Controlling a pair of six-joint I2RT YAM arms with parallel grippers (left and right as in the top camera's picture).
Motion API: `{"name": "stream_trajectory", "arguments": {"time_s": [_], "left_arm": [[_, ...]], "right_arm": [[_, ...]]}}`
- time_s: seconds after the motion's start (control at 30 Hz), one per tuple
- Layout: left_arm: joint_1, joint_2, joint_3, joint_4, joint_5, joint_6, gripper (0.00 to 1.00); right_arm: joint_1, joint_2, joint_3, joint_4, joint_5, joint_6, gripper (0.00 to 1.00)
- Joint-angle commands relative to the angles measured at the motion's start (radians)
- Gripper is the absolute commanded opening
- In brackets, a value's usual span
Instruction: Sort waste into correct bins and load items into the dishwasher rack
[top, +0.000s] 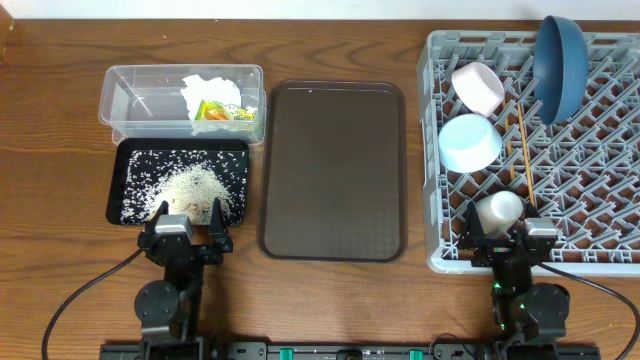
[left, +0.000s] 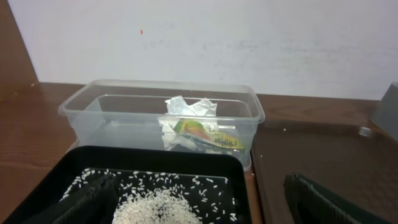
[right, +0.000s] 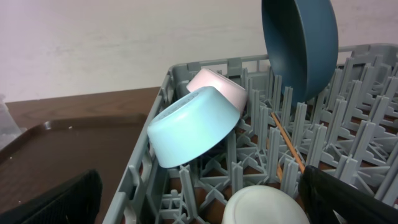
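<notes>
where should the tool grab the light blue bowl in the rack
Probably its raised base, from above: the light blue bowl sits tipped on its side in the rack, base tilted up and rim down, so that the base stands highest.

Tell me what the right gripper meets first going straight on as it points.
Most likely the small pale cup lying in the grey plastic dishwasher rack, just ahead of the open right gripper; depth is hard to judge.
</notes>
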Motion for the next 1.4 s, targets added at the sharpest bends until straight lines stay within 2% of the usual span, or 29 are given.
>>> {"name": "stream_trajectory", "arguments": {"time_s": [0.0,0.17,1.37], "left_arm": [[-0.007,-0.016,-0.024,0.0,0.002,0.035,0.87],[-0.028,-0.016,-0.056,-0.042,-0.007,0.037,0.87],[-0.031,-0.013,-0.056,-0.04,-0.012,0.036,0.87]], "right_arm": [[0.008,-0.007,-0.002,-0.003,-0.003,-0.014,0.99],[0.008,-0.007,-0.002,-0.003,-0.003,-0.014,0.99],[0.008,-0.007,-0.002,-0.003,-0.003,-0.014,0.99]]}}
